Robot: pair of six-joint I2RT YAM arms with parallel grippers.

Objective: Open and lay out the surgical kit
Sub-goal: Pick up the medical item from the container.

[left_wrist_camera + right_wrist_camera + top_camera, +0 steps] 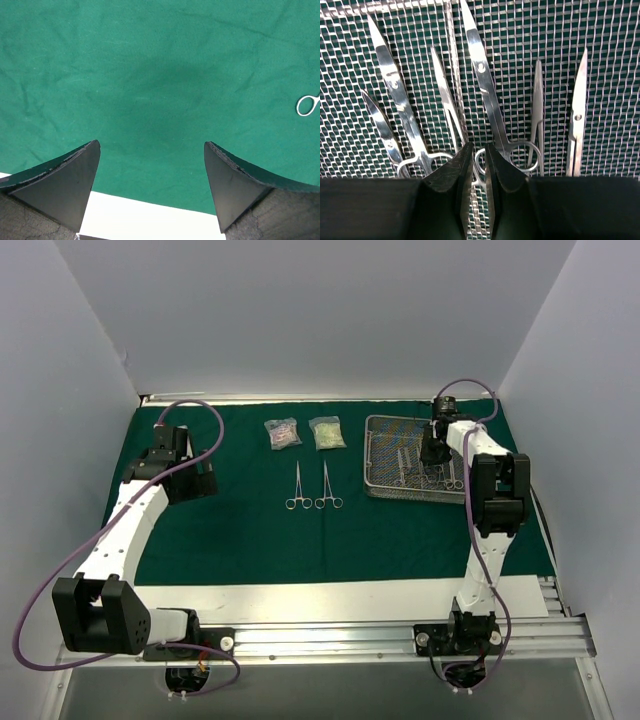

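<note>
Surgical kit tray (385, 440): right pincer (479, 147) nearly closed among instruments (487, 95), perhaps nipping one; left pincer (151, 143) wide over cloth (150, 75).

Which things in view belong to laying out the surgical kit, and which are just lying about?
Job: green cloth, mesh tray, instruments in the tray, two laid-out instruments, two clear packets.
Just there: purple cables, metal rail, white walls.
</note>
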